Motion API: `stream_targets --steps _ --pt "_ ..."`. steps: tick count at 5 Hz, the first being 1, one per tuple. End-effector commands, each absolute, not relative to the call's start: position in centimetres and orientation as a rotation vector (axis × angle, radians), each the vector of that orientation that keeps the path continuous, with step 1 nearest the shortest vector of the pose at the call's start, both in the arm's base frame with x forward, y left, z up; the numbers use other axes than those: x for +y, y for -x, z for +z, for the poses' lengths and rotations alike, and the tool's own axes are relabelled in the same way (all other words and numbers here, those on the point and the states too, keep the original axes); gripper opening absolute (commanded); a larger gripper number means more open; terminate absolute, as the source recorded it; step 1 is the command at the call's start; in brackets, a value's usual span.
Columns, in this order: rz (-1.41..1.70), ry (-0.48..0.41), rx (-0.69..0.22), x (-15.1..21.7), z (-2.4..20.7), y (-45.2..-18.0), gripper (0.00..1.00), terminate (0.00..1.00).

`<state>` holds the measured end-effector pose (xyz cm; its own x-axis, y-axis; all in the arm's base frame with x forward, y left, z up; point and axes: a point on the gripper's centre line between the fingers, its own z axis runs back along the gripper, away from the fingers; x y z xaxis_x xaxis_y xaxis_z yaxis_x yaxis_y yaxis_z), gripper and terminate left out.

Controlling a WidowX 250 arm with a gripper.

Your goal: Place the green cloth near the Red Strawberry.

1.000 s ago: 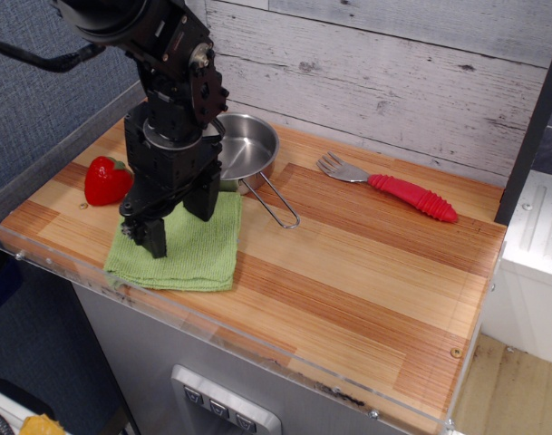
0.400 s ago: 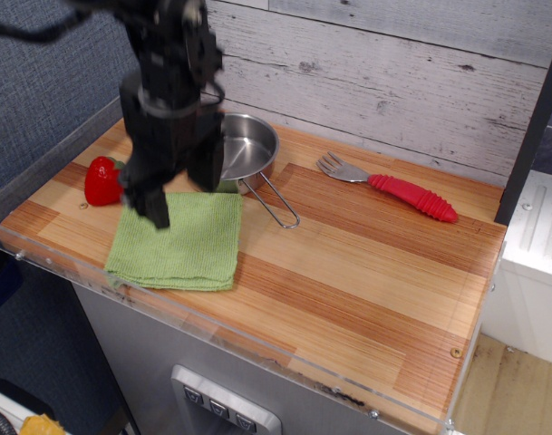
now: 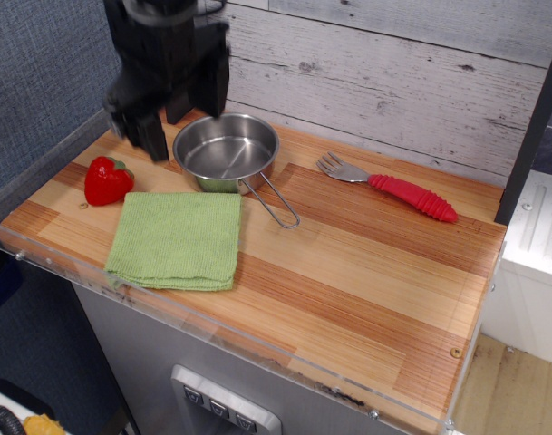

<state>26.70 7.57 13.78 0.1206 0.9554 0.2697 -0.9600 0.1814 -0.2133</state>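
Across most of the frame we see the wooden desk (image 3: 366, 272), with a clear plastic edge along its front. At the upper left of the frame hangs the black robot arm, and its tool (image 3: 171, 116) is raised above the desk, over the spot just left of the pan. We see two dark fingers (image 3: 151, 136) pointing down with a gap between them, so the tool is spread and pinches nothing; the picture is a little blurred there.

At the lower left of the frame lies the green cloth (image 3: 178, 239), flat and folded to a rough square, close to the front edge of the desk. Its upper left corner is just beside the Red Strawberry (image 3: 106, 179); we cannot tell if they touch. Just above the cloth stands the steel pan (image 3: 227, 151), and its wire handle (image 3: 274, 204) reaches down to the right, near the upper right corner of the cloth. To the right of the pan, well apart from the cloth, lies a fork (image 3: 389, 188) with a red handle.
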Motion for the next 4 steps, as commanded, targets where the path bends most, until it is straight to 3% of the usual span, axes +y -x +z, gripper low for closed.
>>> stream_targets --steps 1,3,4 --pt "1.431 0.007 -0.466 7.06 17.34 -25.26 1.00 0.00" --pt "1.431 0.007 -0.466 7.06 17.34 -25.26 1.00 0.00" --pt "1.431 0.007 -0.466 7.06 17.34 -25.26 1.00 1.00"
